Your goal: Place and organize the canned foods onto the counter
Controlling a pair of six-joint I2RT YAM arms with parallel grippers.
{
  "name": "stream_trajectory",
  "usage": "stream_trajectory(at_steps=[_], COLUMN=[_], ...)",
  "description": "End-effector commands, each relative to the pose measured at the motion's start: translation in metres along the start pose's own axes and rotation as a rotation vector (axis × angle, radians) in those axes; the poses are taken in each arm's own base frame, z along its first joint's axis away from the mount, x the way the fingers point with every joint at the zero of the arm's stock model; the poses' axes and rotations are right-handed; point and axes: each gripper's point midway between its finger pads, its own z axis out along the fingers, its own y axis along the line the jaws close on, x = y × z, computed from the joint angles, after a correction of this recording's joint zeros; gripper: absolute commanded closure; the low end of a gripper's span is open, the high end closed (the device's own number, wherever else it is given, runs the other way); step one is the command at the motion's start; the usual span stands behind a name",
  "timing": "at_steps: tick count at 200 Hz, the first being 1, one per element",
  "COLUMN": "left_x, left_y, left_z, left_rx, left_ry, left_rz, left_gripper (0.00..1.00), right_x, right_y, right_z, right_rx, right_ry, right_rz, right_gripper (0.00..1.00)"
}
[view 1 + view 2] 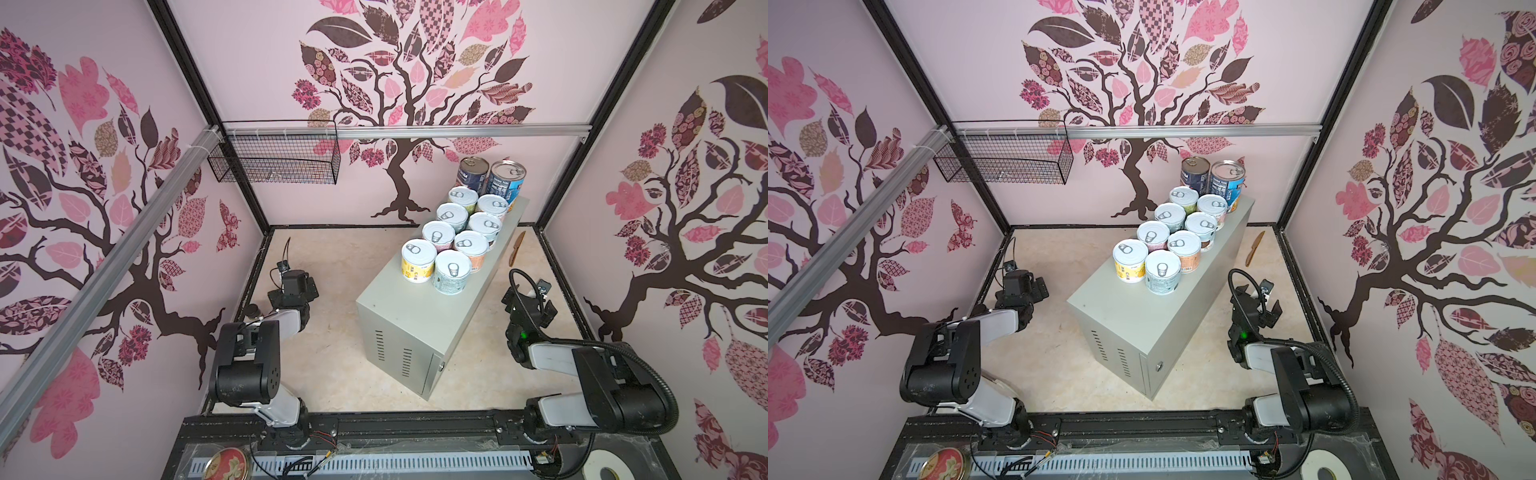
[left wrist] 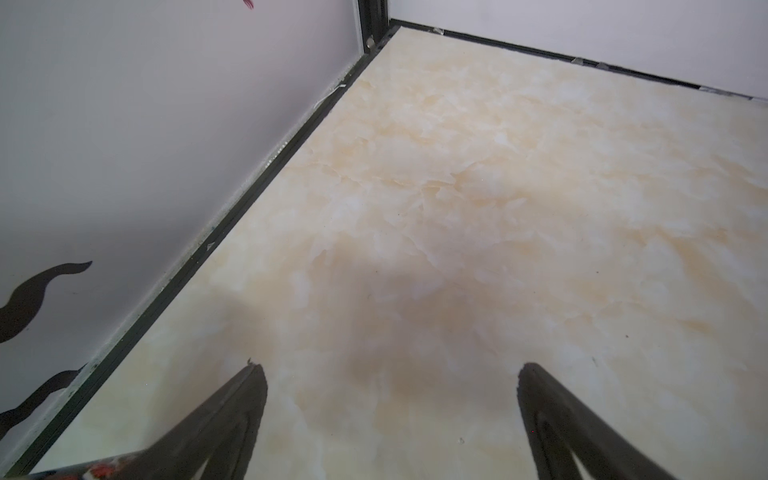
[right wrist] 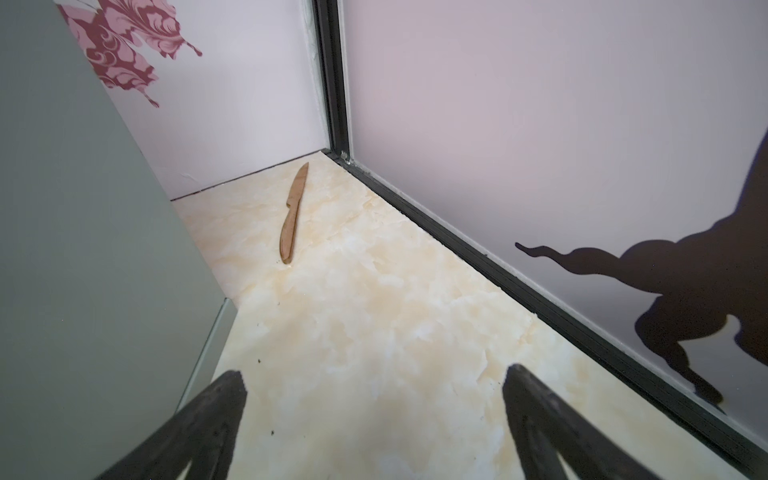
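Observation:
The canned foods (image 1: 453, 237) stand upright in two neat rows along most of the counter (image 1: 407, 320), a long grey metal box with vent slits. Two taller dark blue cans (image 1: 505, 178) are at the far end, and the shorter pastel cans run toward a yellow-labelled one (image 1: 1130, 262) at the near end. My left gripper (image 2: 390, 368) hangs open over bare floor left of the counter. My right gripper (image 3: 374, 372) is open too, low beside the counter's side wall (image 3: 83, 249). Neither holds anything.
A wooden knife (image 3: 293, 212) lies on the floor by the far right corner. A black wire basket (image 1: 274, 158) hangs on the back left rail. A flat red-gold tin (image 1: 226, 465) and a tape roll (image 1: 609, 471) sit at the front edge.

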Motion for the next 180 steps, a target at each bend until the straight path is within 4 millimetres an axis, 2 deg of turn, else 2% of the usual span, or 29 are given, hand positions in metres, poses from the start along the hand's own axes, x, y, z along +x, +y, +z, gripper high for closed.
stream_trajectory(at_steps=[1,24,49,62,96,111,135,159,180], left_x=[-0.014,-0.015,-0.018,-0.017,-0.013,-0.011,-0.007,-0.005,0.000], left_y=[-0.008,-0.010,-0.013,-0.011,-0.009,-0.015,-0.024,-0.026,-0.025], left_z=[0.005,-0.001,-0.023,-0.034,-0.055,-0.065,-0.079,-0.082,-0.058], left_rx=[0.020,0.033,0.011,0.014,0.052,0.073,0.112,0.117,0.177], left_ry=[-0.026,-0.052,-0.177,-0.237,-0.343,-0.390,-0.461,-0.470,-0.376], left_rz=[0.009,0.018,0.038,0.028,0.015,0.036,0.072,0.078,0.048], left_gripper=[0.02,0.02,0.02,0.02,0.02,0.02,0.02,0.02,0.02], right_x=[-0.010,-0.005,-0.007,-0.010,-0.026,-0.022,-0.022,-0.020,-0.019], right_y=[0.008,0.020,0.024,0.026,0.024,0.033,0.031,0.032,0.037], right_z=[0.005,0.010,0.004,-0.006,-0.056,-0.063,-0.066,-0.065,-0.065], right_rx=[-0.016,-0.035,-0.048,-0.069,-0.202,-0.265,-0.271,-0.276,-0.306], right_ry=[-0.067,-0.017,-0.039,-0.075,-0.278,-0.278,-0.279,-0.273,-0.272], right_rz=[0.026,-0.019,-0.031,-0.038,-0.017,-0.047,-0.042,-0.045,-0.061], right_gripper=[0.00,0.00,0.00,0.00,0.00,0.00,0.00,0.00,0.00])
